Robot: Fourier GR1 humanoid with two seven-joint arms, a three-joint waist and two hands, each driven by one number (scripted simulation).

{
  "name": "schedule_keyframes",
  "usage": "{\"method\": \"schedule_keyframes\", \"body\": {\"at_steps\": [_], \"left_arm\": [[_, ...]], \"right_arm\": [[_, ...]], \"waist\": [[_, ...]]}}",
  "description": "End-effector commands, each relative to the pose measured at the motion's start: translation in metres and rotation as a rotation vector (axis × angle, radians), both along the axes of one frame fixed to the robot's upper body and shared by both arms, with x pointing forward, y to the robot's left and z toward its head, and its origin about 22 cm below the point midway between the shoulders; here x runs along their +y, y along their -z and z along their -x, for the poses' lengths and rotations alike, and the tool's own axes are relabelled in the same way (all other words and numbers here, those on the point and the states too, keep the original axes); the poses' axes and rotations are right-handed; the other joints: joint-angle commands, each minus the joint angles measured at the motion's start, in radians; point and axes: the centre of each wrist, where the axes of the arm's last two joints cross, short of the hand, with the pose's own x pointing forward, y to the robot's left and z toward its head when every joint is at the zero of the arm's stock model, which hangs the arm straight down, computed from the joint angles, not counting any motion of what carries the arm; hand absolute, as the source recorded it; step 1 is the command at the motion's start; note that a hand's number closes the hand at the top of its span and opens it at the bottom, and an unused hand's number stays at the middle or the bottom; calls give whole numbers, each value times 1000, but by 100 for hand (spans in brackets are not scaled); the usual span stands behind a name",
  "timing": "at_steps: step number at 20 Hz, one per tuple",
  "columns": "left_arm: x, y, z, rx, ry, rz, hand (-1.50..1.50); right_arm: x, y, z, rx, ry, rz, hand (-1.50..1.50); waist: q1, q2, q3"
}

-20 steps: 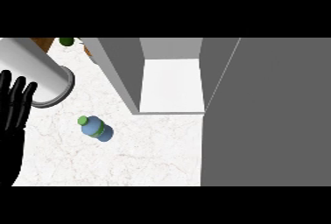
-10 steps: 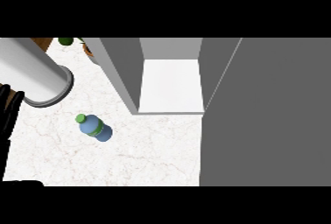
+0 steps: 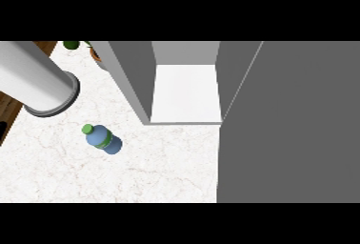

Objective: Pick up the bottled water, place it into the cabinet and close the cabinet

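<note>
Blue translucent-plastic water bottle [image 3: 104, 140], green screw cap [image 3: 88, 128], green band round the middle. It sits on the white marbled bench [image 3: 141, 176], left of centre, apparently upright (steep view, so some lean can't be ruled out), nothing touching it.

Handling guess: moderate weight if full, smooth and a bit slippery, thin wall that gives under squeeze, round so it rolls if tipped. Best hold: wrap the fingers round the mid-body at the band, below the shoulder, not on the cap.

Near it, up and to the right: open grey cabinet [image 3: 134, 81] with a white shelf floor [image 3: 186, 93]. Its large grey door [image 3: 295, 124] stands open along the right side.

Grey cylindrical object [image 3: 35, 78] is upper left, apart from the bottle. Left hand [image 3: 2, 127] is only a dark sliver at the left edge, so I can't tell if it's spread or curled. Right hand doesn't show. Pick not yet made.
</note>
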Motion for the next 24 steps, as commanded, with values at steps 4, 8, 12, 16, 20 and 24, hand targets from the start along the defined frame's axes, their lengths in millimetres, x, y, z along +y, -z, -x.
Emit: {"method": "schedule_keyframes", "body": {"at_steps": [4, 8, 12, 16, 20, 24], "left_arm": [[7, -7, 28, -9, 6, 3, -150], [-2, 6, 21, -1, 1, -13, -150], [-9, 15, 0, 31, -29, -3, -150], [8, 49, -5, 80, -32, -4, -150], [12, 46, -17, 110, -68, 12, -150], [6, 68, -26, 140, -68, 54, -150]], "right_arm": [[3, -30, 29, -40, 0, -31, -150], [12, -35, 36, -42, 11, -27, -150], [10, -34, 53, -52, -13, -22, -150], [-4, -29, 47, -53, -22, -21, -150], [1, -19, 58, -39, -41, -12, -150], [5, -28, 63, -40, -32, -22, -150]], "waist": [[6, -1, -1], [4, 1, -1], [-18, -1, 0], [-5, 2, -1], [-13, 1, -1], [-8, 3, -1]]}}
